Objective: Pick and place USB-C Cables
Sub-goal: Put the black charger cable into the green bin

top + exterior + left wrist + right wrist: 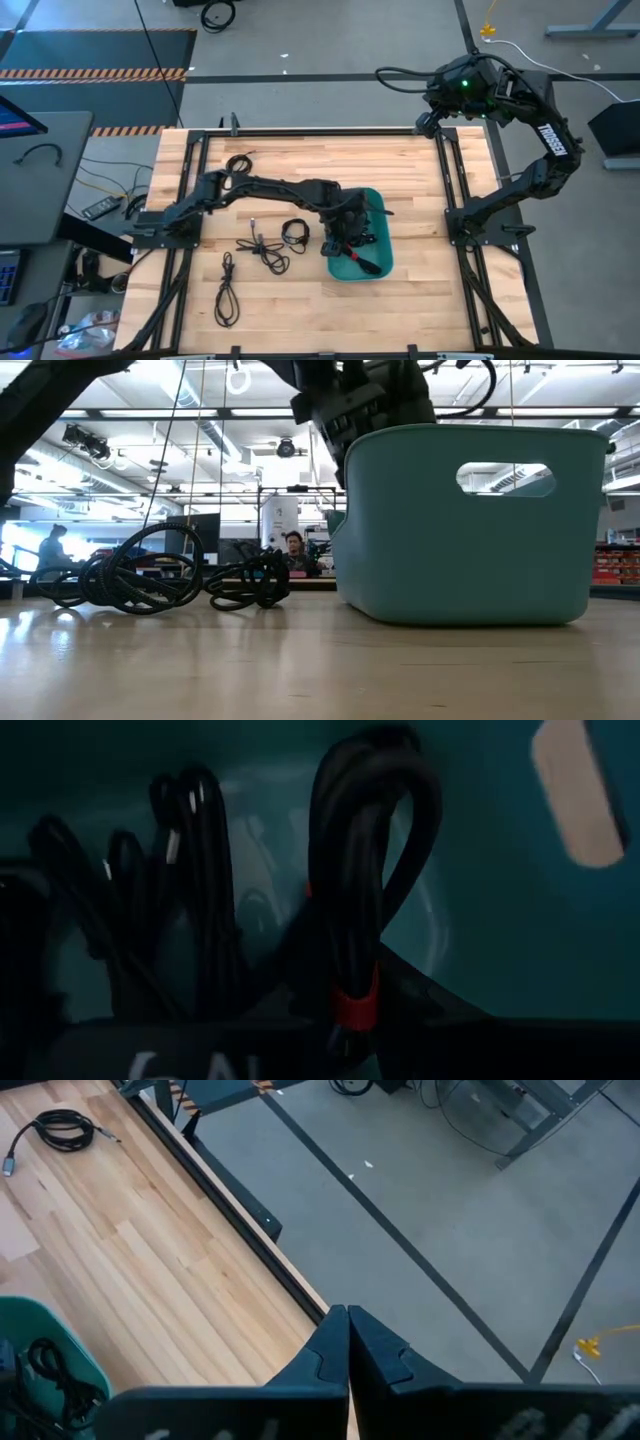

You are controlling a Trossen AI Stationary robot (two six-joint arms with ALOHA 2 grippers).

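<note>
A red-banded cable (360, 920) hangs pinched in the left gripper (345, 235), down inside the tub (385, 262), with other cables (190, 900) already lying just beside it. Outside the tub, away from that gripper, four cables (268, 248) lie on the table (420, 170), so roughly half the job is left. The right gripper (347, 1342) is parked closed, empty, past the table's far edge.

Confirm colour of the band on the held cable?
Red band on black cable; left wrist view.

left gripper (345, 238) fingertips hidden inside teal tub (384, 262), tub's cables (195, 900) blurred
</note>
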